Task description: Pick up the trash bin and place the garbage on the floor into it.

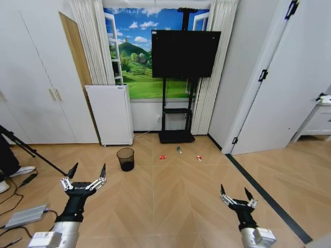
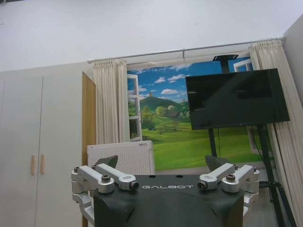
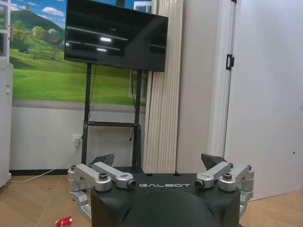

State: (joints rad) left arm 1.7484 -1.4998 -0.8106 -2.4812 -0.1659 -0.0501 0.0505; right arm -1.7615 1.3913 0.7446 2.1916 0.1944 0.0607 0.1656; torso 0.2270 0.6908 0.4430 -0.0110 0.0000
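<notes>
Bin and garbage far ahead, both pincers spread and empty.
The bin (image 1: 125, 159) stands mid-frame on the floor (image 1: 170, 196), left of the garbage (image 1: 179, 154); probably light, stiff mesh, so grip the rim. Left pincer (image 1: 88, 171) and right pincer (image 1: 235, 192) wait low.

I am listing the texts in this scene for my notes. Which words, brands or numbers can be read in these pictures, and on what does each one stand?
"GALBOT": on the black body of the left tool, below its open fingers.
"GALBOT": on the black body of the right tool, likewise open.
The bottle on the floor: its label is too small to read.
The two red pieces, the trash bin and the dark screen show no readable text.
</notes>
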